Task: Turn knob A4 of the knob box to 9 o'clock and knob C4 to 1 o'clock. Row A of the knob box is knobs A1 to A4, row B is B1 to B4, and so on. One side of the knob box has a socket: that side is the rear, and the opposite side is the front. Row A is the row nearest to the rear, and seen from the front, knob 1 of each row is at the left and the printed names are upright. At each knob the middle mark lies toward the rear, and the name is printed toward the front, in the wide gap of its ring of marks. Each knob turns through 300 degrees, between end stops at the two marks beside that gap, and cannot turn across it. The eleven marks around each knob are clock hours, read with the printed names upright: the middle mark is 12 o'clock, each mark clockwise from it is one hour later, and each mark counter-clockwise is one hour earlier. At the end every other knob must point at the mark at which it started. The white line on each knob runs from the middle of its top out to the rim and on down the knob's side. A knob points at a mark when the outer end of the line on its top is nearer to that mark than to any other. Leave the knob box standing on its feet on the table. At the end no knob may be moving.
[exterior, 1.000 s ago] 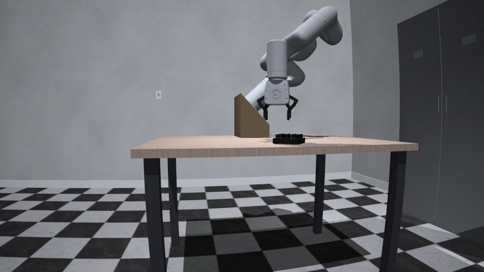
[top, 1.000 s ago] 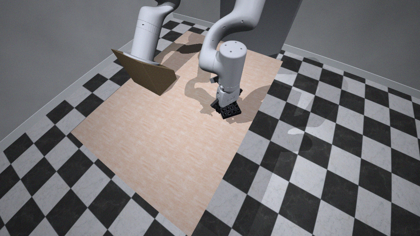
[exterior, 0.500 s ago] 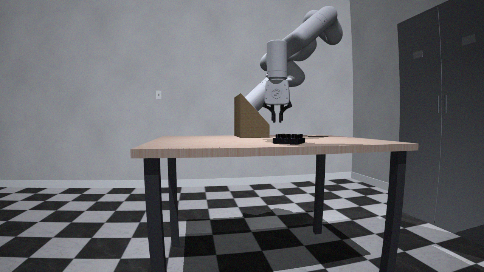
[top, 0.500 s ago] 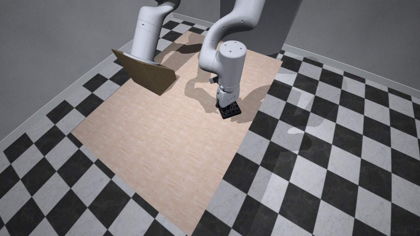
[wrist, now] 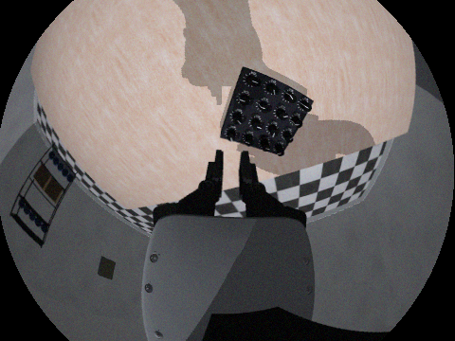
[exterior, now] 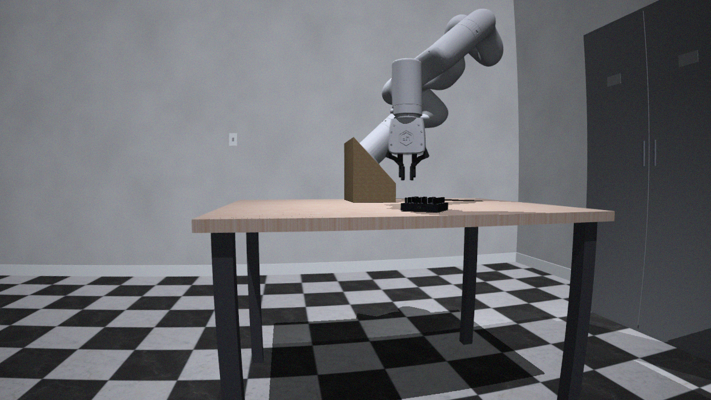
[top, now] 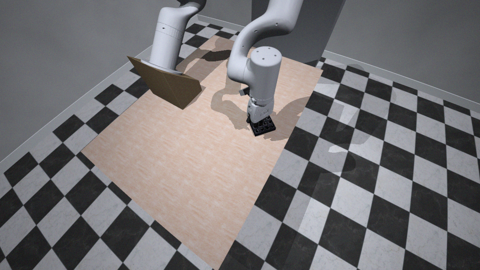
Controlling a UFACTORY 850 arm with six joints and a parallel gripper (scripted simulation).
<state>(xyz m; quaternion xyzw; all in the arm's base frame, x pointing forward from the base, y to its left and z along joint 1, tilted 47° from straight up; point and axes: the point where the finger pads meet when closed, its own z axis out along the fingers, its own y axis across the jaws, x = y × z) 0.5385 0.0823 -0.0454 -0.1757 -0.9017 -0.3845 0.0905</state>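
The black knob box (top: 263, 126) (exterior: 424, 204) (wrist: 267, 110) stands on its feet on the wooden table (top: 167, 161) (exterior: 348, 219) (wrist: 114, 82), near the right edge. Its knobs are too small here to read their lines or names. My gripper (exterior: 407, 174) (wrist: 231, 160) points straight down and hangs well above the box, over its near-left part in the exterior view. Its fingers are drawn in to a narrow gap with nothing between them. In the top view the wrist hides most of the fingers and part of the box.
A brown wedge-shaped block (top: 167, 85) (exterior: 365, 179) bearing the arm's base stands at the table's back left. The table edge runs close beside the box on the right. A dark cabinet (exterior: 646, 164) stands by the right wall.
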